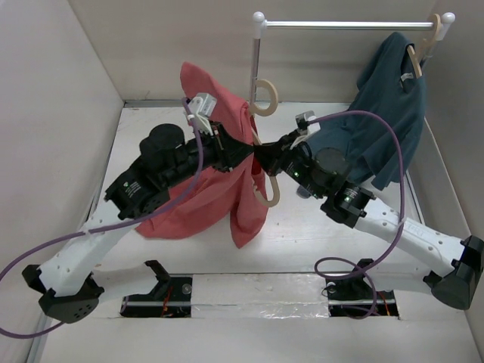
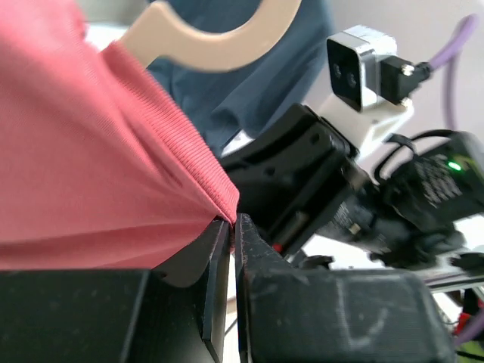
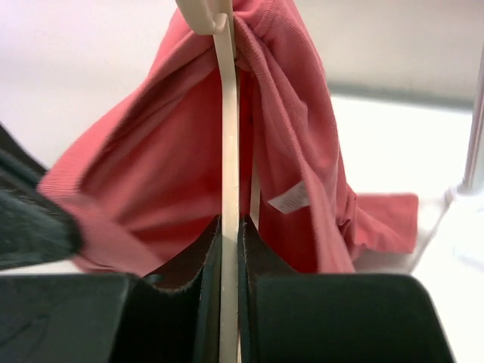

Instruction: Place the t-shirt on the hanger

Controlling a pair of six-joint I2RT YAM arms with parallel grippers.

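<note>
The coral-red t-shirt (image 1: 208, 181) hangs in the air at the middle of the top view, draped partly over the pale wooden hanger (image 1: 266, 97), whose hook sticks out at its top and whose lower arm (image 1: 271, 198) curves out below. My left gripper (image 1: 246, 151) is shut on the shirt's ribbed edge (image 2: 204, 178). My right gripper (image 1: 265, 160) is shut on the hanger's thin bar (image 3: 227, 151), with the shirt (image 3: 166, 166) bunched round it and a white label showing. The two grippers almost touch.
A white rail (image 1: 352, 25) on a stand crosses the back right. A dark teal shirt (image 1: 389, 106) hangs from it on another wooden hanger (image 1: 423, 47). White walls close the left, back and right.
</note>
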